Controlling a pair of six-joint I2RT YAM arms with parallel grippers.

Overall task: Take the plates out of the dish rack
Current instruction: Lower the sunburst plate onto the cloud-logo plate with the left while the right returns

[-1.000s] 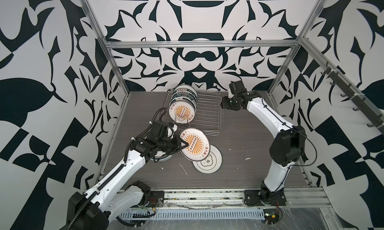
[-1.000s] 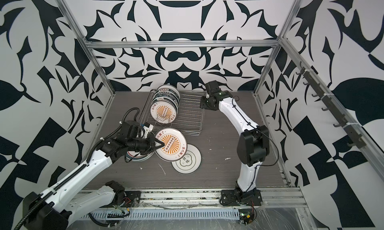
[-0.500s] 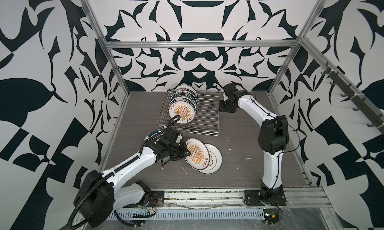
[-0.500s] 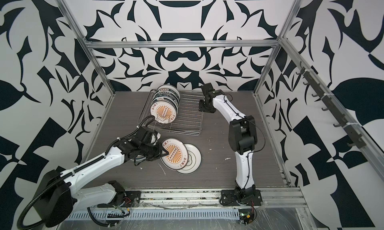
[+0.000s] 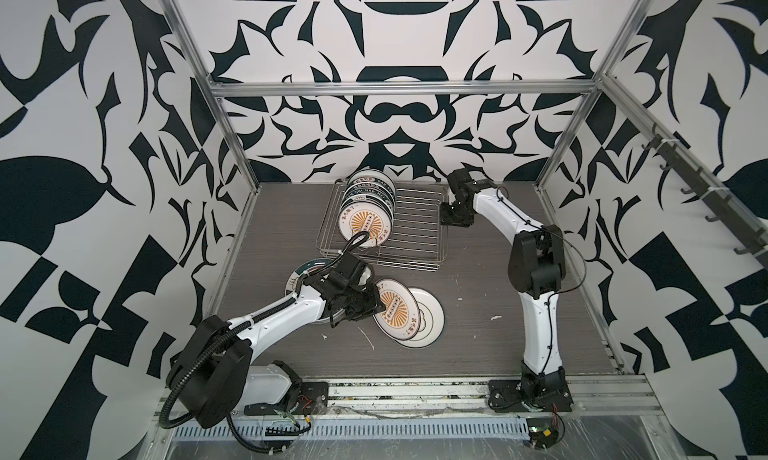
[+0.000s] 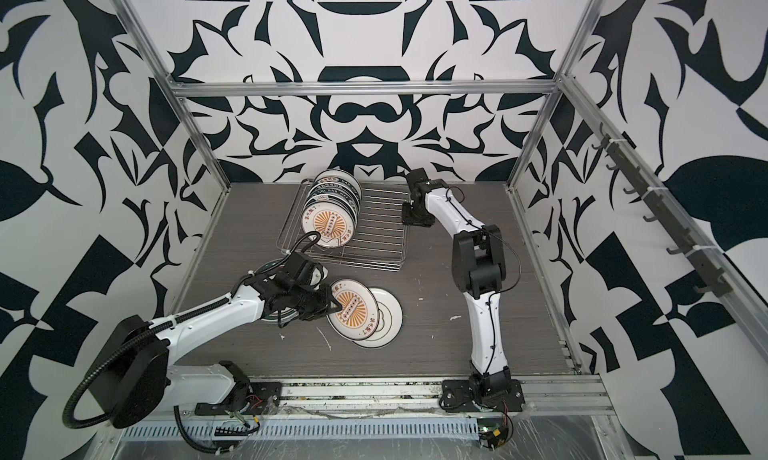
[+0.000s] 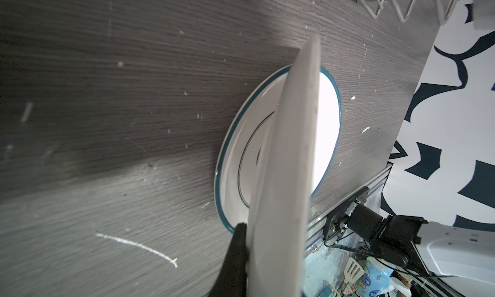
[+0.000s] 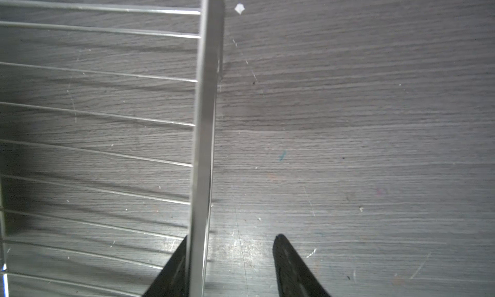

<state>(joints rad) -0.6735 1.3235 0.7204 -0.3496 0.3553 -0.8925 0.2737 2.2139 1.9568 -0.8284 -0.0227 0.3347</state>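
My left gripper point(image 5: 366, 306) is shut on a white plate with an orange sunburst point(image 5: 397, 312), gripping its edge. That plate hangs tilted over a teal-rimmed plate point(image 5: 430, 323) lying flat on the table. In the left wrist view one black finger point(image 7: 235, 255) presses the held plate's underside point(image 7: 289, 175); the other finger is hidden. Several plates point(image 5: 365, 213) stand upright at the left end of the dish rack point(image 5: 419, 233). My right gripper point(image 8: 231, 239) is open, straddling the rack's right rim wire point(image 8: 203, 121), which touches one finger point(image 8: 176, 266).
More plates point(image 5: 301, 273) lie on the table under my left arm. The rack's right part is bare wire grid. An aluminium frame post point(image 5: 232, 155) and patterned walls close in the back and sides; a rail point(image 5: 415, 389) runs along the front.
My left arm has carried the sunburst plate down and toward the front, over the flat plate. My right gripper has come down onto the rack's right rim, its jaws narrowing slightly.
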